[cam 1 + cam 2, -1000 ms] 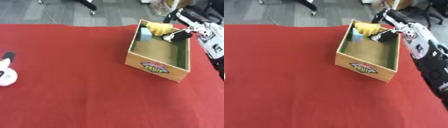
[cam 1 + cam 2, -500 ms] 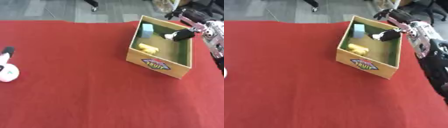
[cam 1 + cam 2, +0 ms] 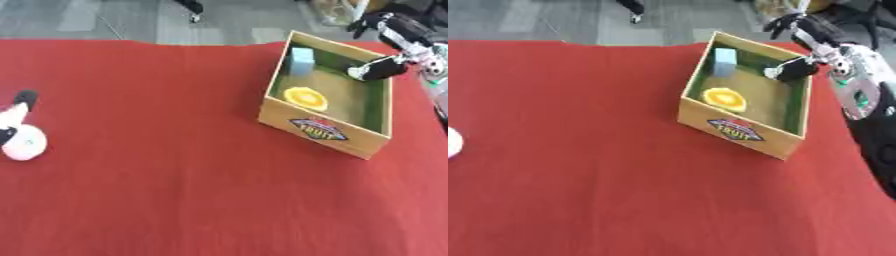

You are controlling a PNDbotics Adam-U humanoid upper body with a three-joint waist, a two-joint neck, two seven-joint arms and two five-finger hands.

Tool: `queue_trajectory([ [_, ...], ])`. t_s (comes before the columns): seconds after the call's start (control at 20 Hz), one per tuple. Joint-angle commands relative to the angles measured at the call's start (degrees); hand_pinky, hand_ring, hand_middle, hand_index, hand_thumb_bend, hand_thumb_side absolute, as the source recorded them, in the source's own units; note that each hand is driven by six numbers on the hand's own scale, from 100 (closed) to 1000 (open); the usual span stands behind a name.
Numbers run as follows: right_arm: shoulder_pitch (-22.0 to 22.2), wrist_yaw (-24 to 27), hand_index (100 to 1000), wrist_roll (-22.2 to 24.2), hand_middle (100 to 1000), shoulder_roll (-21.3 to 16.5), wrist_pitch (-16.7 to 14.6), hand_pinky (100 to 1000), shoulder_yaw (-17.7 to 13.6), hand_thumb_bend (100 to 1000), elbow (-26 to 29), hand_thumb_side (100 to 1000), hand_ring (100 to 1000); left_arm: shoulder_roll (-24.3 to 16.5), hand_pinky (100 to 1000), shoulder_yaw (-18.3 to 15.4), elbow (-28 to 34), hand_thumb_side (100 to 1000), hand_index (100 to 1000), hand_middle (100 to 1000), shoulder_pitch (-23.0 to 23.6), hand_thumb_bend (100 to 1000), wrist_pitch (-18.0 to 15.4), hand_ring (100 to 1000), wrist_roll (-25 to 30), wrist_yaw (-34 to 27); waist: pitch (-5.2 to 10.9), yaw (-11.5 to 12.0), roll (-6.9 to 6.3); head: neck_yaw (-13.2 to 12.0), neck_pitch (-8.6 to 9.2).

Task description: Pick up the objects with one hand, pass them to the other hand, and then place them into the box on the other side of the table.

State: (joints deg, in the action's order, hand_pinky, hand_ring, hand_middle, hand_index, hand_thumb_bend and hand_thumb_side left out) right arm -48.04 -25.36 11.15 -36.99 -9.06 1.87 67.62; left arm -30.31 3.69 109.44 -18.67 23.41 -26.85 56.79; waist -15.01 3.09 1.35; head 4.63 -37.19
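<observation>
A wooden box (image 3: 315,131) with a fruit label stands on the red table at the right. Inside it lie a round yellow object (image 3: 305,98) near the front left and a pale blue block (image 3: 301,61) at the far left corner. My right hand (image 3: 798,35) hangs over the box's far right rim, fingers spread and holding nothing. My left hand (image 3: 17,131) shows at the left edge, mostly white with a black tip; its fingers are not clear.
The red cloth (image 3: 157,165) covers the table, with grey floor beyond its far edge. My right forearm (image 3: 866,95) runs down the right edge beside the box.
The yellow object left my right hand and now lies on the box floor. The hand has moved back toward the far right rim. The camera has shifted.
</observation>
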Motion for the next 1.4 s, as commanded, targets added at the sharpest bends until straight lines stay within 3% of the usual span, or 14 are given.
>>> queue_trajectory([
  [0.05,0.7,15.9,798,-0.5,640,-1.1,4.5,902,-2.5,100,7.5,306,986,-3.0,778,-1.4,0.1,395,775,673,-1.3,757,1.3,565,2.7,-1.4,1.31,0.1,-0.95,-2.6,-0.59],
  [0.15,2.0,23.7,796,-1.4,640,-1.0,7.1,903,-3.4,100,11.7,243,987,-4.5,779,-2.1,-0.5,404,777,670,-2.4,769,2.5,563,6.1,-4.2,1.36,0.2,-1.17,-4.1,-0.77],
  [0.25,3.2,28.1,795,-1.8,637,-1.0,9.2,904,-4.2,100,15.6,166,989,-6.5,780,-2.8,-1.7,404,776,664,-4.0,782,3.8,550,10.6,-9.4,1.46,0.3,-1.36,-5.1,-1.09],
  [0.45,4.8,32.3,787,-2.1,622,0.0,12.3,905,-5.0,121,20.5,164,984,-10.9,795,-4.0,-5.9,361,790,680,-7.4,844,6.0,568,19.5,-23.3,1.77,0.5,-1.74,-6.2,-1.57],
  [0.7,5.4,34.3,783,-2.2,614,1.3,14.3,906,-4.9,122,23.3,171,978,-15.9,820,-1.9,-14.6,231,785,699,-11.8,902,5.7,630,34.7,-33.4,2.12,0.6,-1.99,-7.1,-1.91],
  [0.95,5.8,34.4,781,-1.7,610,2.1,15.0,907,-4.5,117,24.1,182,976,-17.3,834,0.0,-23.3,222,797,721,-16.4,889,5.9,695,46.4,-32.3,2.33,0.6,-2.02,-9.9,-2.69],
  [1.0,5.8,34.3,780,-1.6,609,2.2,15.1,907,-4.4,116,24.1,183,976,-17.4,836,0.3,-24.7,258,800,724,-17.0,863,6.1,705,48.1,-31.3,2.33,0.6,-2.04,-10.7,-2.8],
  [1.4,6.2,33.5,779,-1.3,605,2.7,15.4,909,-4.2,112,23.9,199,975,-16.6,846,1.7,-32.6,289,812,737,-19.7,839,6.4,745,58.5,-28.1,2.21,0.6,-2.1,-13.9,-3.2],
])
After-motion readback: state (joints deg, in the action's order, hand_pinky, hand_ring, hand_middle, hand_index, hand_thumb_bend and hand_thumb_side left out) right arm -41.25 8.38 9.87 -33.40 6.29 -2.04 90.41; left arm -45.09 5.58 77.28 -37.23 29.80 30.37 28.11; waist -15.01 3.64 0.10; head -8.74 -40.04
